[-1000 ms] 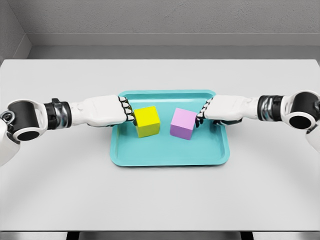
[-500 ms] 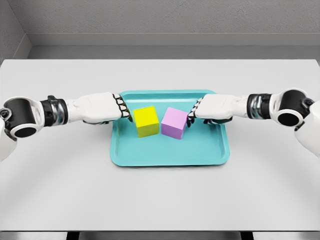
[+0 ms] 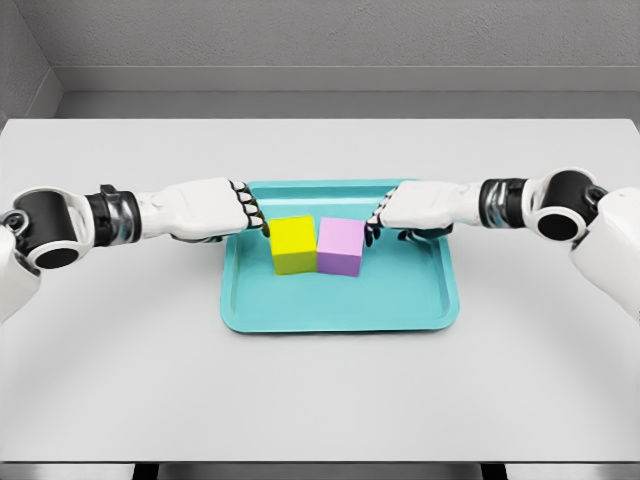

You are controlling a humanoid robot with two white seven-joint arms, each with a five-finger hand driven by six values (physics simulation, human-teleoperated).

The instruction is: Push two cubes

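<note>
head view: yellow cube (image 3: pixel 293 243) and purple cube (image 3: pixel 340 246) touch mid-frame in the teal tray (image 3: pixel 340 305); pushing looks done; left robot hand (image 3: pixel 240 212) and right robot hand (image 3: pixel 385 214) have curled fingers, holding nothing.

yellow cube (image 3: pixel 294 244), purple cube (image 3: pixel 340 246), teal tray (image 3: pixel 340 310).

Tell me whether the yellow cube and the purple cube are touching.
Touching. In the head view the yellow cube and the purple cube sit side by side on the teal tray, their facing sides meeting with no tray surface showing between them.

No gap between yellow cube (image 3: pixel 294 244) and purple cube (image 3: pixel 340 246); tray (image 3: pixel 340 310) front open.
</note>
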